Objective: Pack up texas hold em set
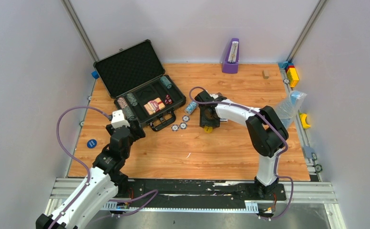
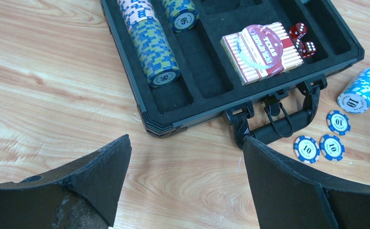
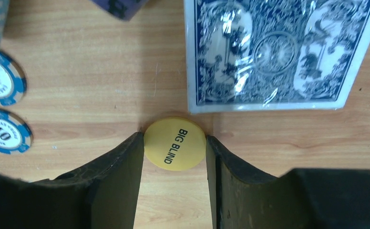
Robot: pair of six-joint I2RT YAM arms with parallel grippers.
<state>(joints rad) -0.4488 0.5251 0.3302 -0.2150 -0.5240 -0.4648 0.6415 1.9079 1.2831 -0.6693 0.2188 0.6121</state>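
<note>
Right gripper [image 3: 175,139] pinches yellow button [image 3: 173,151] lying flat, fingers touching both edges. Button light, hard, thin, slippery; hold by rim. Deck [image 3: 269,52] just ahead. Left gripper [image 2: 185,143] wide, empty; case [image 2: 207,83] ahead.

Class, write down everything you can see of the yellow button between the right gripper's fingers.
The yellow button is a flat, round, plastic-looking disc printed BIG BLIND in black. It lies face up on the wooden table, with a finger of the right gripper against each side. A wrapped blue card deck lies just beyond.
</note>
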